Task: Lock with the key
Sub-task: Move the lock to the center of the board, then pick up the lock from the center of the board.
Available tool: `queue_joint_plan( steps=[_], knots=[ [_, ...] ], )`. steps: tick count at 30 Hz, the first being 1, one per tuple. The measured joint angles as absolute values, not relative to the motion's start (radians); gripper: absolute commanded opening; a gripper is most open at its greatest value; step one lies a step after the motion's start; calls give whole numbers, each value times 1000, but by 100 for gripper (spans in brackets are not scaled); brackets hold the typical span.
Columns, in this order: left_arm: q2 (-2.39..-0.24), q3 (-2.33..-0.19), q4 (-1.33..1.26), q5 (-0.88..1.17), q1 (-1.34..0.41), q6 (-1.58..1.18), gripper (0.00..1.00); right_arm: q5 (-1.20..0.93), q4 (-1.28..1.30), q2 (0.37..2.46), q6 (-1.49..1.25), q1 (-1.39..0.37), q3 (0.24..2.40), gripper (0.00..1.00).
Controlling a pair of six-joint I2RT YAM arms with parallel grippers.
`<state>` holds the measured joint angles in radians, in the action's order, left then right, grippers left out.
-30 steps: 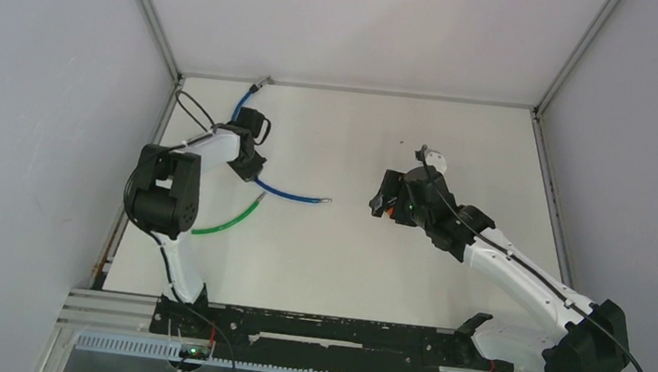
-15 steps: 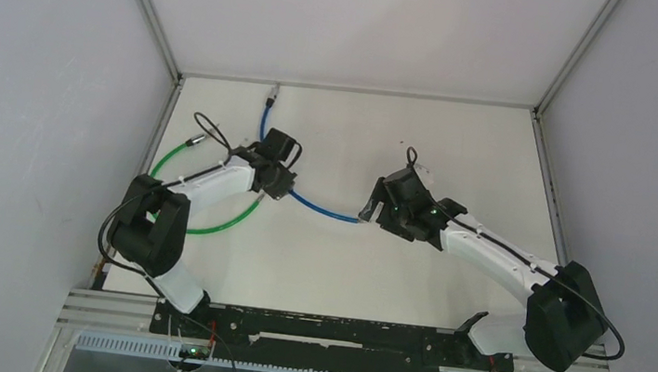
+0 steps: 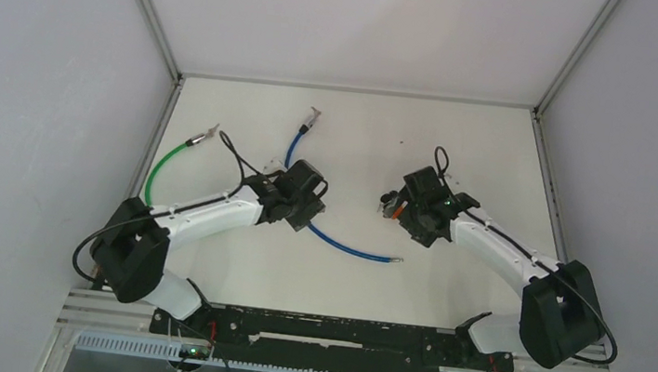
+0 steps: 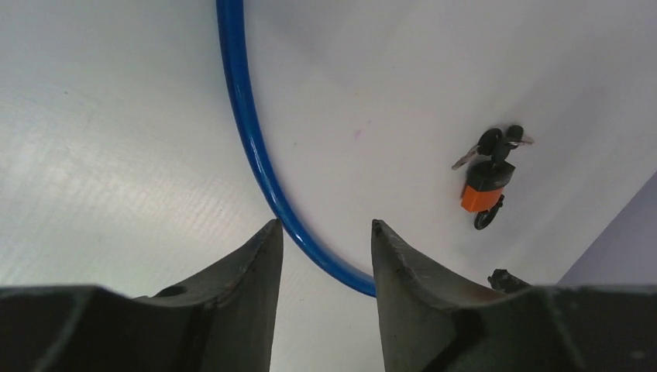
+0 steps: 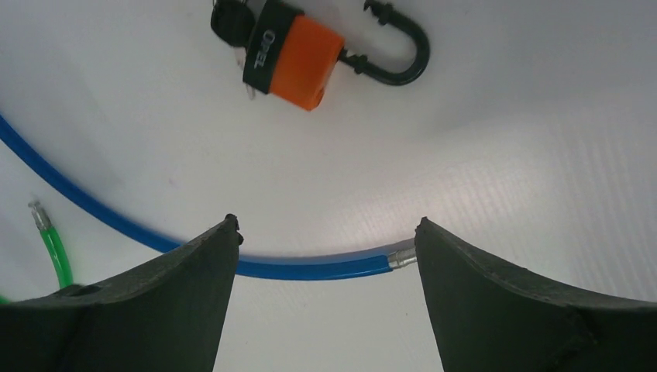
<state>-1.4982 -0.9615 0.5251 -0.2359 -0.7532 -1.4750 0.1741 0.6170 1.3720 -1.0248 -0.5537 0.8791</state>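
Hovering wide open just short of the orange padlock (image 5: 298,53), the right gripper (image 5: 327,223) risks snagging the blue cable (image 5: 310,269) lying between its fingers.

Padlock (image 5: 294,58), ahead of the right gripper (image 5: 327,223): orange body, smooth satin plastic; shackle (image 5: 387,76) glossy, black-coated. Blue cable (image 5: 310,269), across the finger gap: shiny plastic sheath, bare metal tip. Fingers (image 5: 503,294): dark, matt, slightly grainy. Table (image 5: 527,170): white, matt, faintly ribbed.
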Motion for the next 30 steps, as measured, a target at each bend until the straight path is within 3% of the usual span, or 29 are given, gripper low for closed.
queue_joint_plan(
  steps=[5,9,15,20,25,30],
  knots=[
    [-1412,-962,560,-303,-741,-1412,55,147,561,1351,-907,-522,860,70],
    [-1332,-963,589,-361,-686,-1332,56,85,454,1368,-805,-558,842,62],
    [-1260,-978,599,-390,-511,-1141,54,31,377,1626,-756,-583,994,62],
    [-1299,-1060,627,-387,-464,-962,56,-10,340,1778,-752,-518,1068,63],
    [-1369,-1128,632,-372,-464,-788,63,0,353,1794,-746,-403,1074,67],
    [-1491,-1213,637,-355,-459,-669,76,22,386,1749,-734,-318,1048,73]
  ],
)
